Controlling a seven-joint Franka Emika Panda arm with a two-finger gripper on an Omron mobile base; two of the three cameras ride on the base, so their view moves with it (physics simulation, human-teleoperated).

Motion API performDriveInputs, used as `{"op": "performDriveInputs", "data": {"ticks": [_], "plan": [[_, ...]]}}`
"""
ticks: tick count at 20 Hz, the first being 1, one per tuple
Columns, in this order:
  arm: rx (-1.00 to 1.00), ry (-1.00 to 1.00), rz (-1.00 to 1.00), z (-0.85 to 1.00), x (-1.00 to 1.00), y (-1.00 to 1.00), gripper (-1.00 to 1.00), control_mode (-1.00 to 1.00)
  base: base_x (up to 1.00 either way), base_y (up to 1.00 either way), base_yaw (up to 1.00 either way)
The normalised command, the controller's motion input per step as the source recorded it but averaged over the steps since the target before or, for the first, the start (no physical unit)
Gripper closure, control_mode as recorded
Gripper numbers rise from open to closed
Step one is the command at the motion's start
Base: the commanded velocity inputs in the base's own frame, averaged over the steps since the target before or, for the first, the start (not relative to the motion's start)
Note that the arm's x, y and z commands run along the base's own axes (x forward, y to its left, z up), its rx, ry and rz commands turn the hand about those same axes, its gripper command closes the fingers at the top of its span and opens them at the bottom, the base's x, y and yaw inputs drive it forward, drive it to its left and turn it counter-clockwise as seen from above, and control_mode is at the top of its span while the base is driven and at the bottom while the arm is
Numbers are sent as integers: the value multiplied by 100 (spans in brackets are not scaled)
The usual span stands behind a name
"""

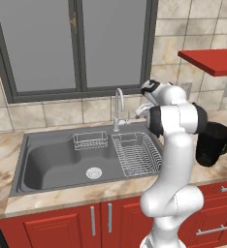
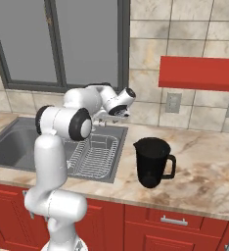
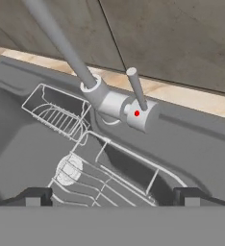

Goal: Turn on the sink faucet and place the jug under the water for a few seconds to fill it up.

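faucet lever sits dead ahead of the spread jaws, lined up for a push; jug waits on the surface.

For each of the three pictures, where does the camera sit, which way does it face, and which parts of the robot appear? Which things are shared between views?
Left base view: behind the arm's left, facing the sink, sink faucet and window; the arm rises at lower right.
Right base view: behind the arm's right, facing the counter with the jug; the arm rises at lower left.
Hand view: on the hand, close above the faucet's lever; the open gripper shows its fingertips at the bottom.
Shared: both base views show sink, jug and arm; the wire rack appears in all three views.
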Motion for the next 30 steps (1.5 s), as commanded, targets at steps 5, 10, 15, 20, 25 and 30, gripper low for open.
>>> {"op": "performDriveInputs", "data": {"ticks": [5, 10, 15, 20, 25, 30], "plan": [[0, 0, 0, -13, 9, 23, -100, -100, 0, 0, 0], [0, -1, 0, -8, 2, 2, -100, -100, 0, 0, 0], [0, -4, -2, -4, 13, 0, -100, -100, 0, 0, 0], [0, -7, 0, 0, 15, 2, -100, -100, 0, 0, 0], [1, -6, 0, -1, 8, 1, -100, -100, 0, 0, 0], [2, -9, 0, 0, 13, 0, -100, -100, 0, 0, 0]]}}
